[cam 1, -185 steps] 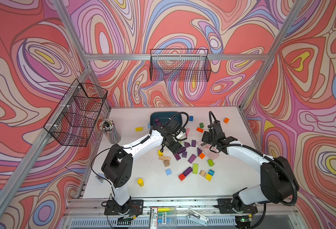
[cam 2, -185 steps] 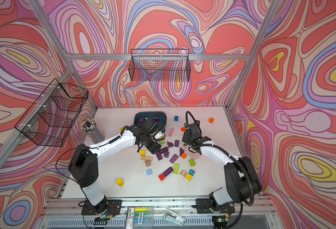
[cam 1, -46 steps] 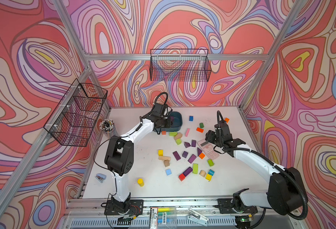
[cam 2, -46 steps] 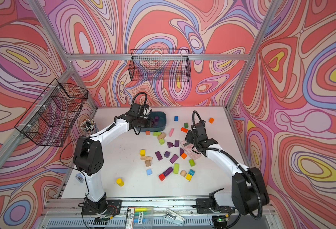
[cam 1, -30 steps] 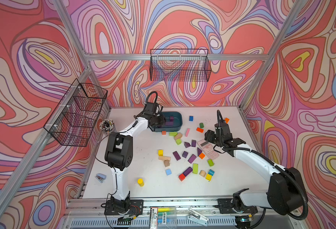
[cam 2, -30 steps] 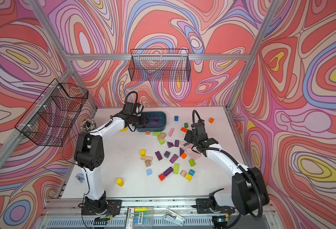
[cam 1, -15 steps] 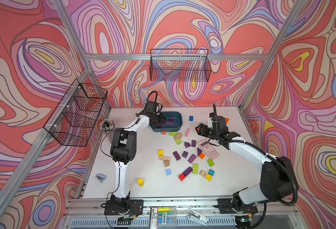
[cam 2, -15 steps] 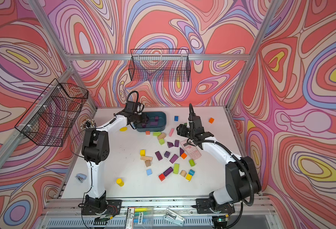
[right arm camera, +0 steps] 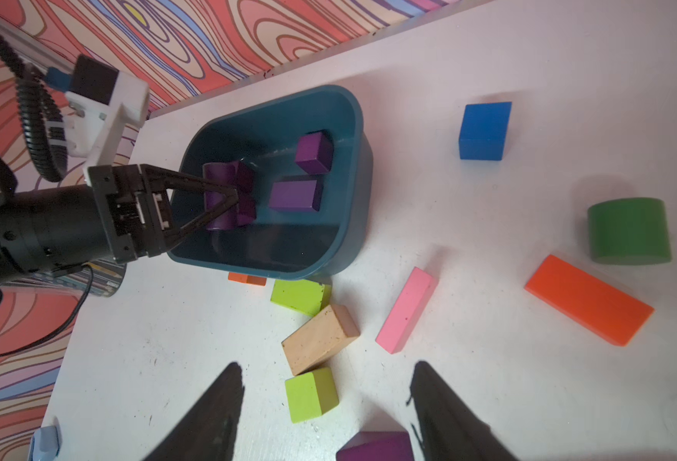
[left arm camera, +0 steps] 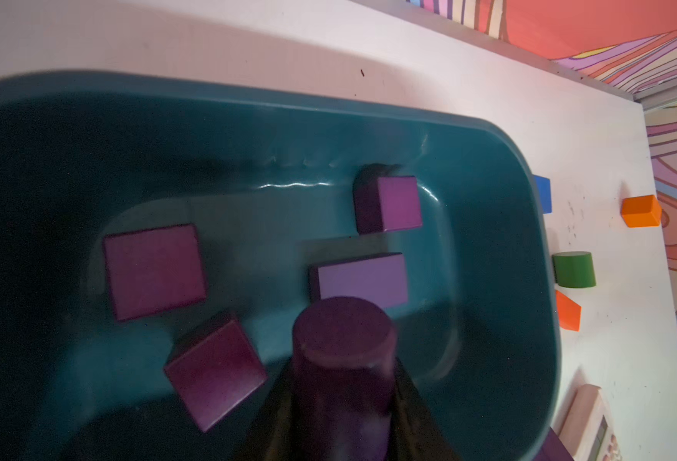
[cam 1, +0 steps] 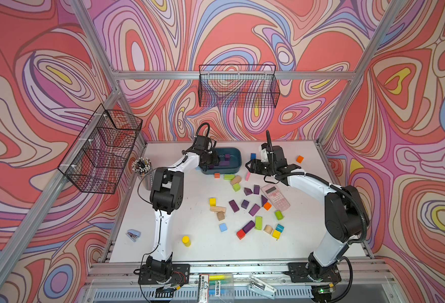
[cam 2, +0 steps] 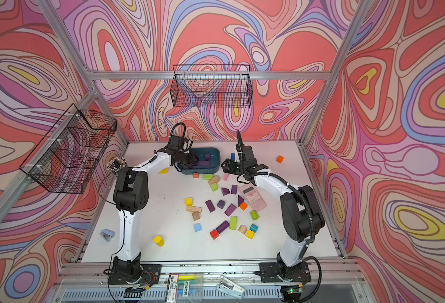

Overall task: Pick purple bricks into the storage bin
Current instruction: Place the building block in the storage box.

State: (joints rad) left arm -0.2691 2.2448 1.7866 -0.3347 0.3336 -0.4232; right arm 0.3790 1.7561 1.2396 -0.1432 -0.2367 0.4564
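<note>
Left wrist view: left end effector is seen clamped on a purple cylinder, held inside the storage bin (contact with the bin floor can't be told). Four purple bricks are seen lying loose on the bin floor, none touched by the jaws. Right end effector is shown with jaws wide apart, nothing held or touched. It is held above the table near the bin, over a lime cube and a wooden block. In both top views more purple bricks are seen scattered mid-table, well apart from the bin, near a pink calculator.
</note>
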